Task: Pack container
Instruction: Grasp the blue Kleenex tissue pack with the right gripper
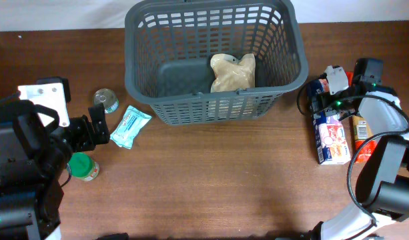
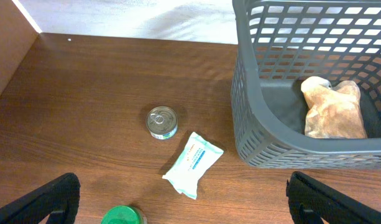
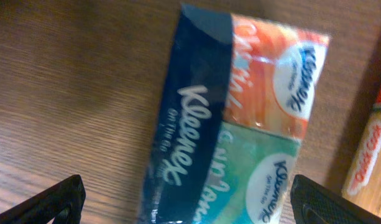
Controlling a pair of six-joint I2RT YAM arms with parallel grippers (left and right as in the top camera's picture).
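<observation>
- The left pincer is seen spread wide. Its two dark fingers are set at the outer edges of the left wrist view, and nothing is gripped between them.
- The container is found ahead of that pincer and off to its right, standing upright on the table. It is not touched by the pincer.
- A beige bag is seen lying on the container's floor, in the half farther from the left pincer.
- A white-and-teal wipes packet is laid flat just ahead of the open jaws, between the pincer and the container's near wall, apart from both.
- A small tin can is stood upright a little farther ahead, just left of the packet and clear of it.
- A green-lidded jar is seen close under the pincer, nearer its left finger.
- The right pincer is likewise opened wide, with nothing gripped.
- A Kleenex tissue pack is laid flat directly beneath and ahead of its gap. Whether the fingers touch the pack cannot be told.
- An orange packet marked "Quick Cook" is seen just beside the pack, to this pincer's right.
- The container is set close beside the right pincer.
</observation>
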